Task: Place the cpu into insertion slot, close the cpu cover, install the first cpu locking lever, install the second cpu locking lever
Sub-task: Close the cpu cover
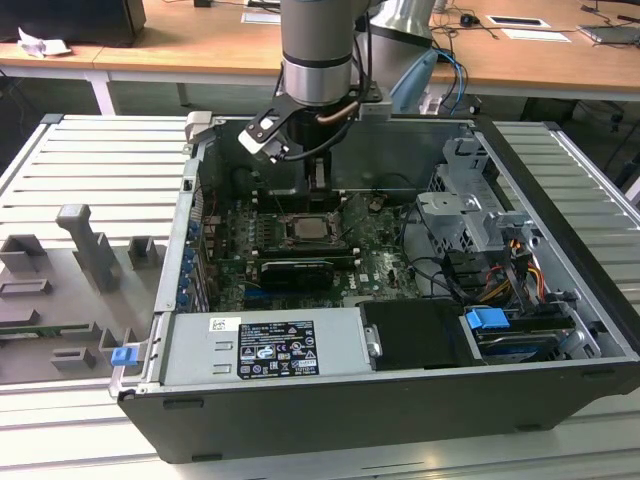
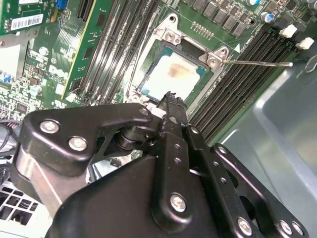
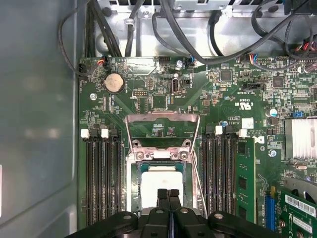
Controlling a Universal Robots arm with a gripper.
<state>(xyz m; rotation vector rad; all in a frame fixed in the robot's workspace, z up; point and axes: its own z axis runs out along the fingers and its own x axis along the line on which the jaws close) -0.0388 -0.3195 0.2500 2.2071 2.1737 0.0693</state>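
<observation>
Pressing together with nothing between them, the two black fingers of the gripper (image 3: 168, 192) leave no gap to speak of. In the second wrist view the gripper (image 2: 171, 96) has its tip at the near edge of the cpu (image 2: 171, 77). Whether it touches the chip I cannot tell.

The cpu (image 3: 159, 184) lies flat in the slot (image 3: 148, 155), pale top up, with the grey rim around it. A brownish smear marks the top in the second wrist view.

The cover (image 3: 161, 117) is open, swung back past the far side of the slot, and the green board (image 3: 163, 101) shows through its cut-out. One thin lever (image 2: 257, 63) sticks out sideways from a corner of the slot, unlatched.

Long black memory slots (image 3: 101, 173) run along both sides of the slot. A coin cell (image 3: 113, 83) sits beyond the cover.

In the exterior view the gripper (image 1: 318, 185) reaches down into the open case (image 1: 300, 400), over the cpu (image 1: 305, 228).
</observation>
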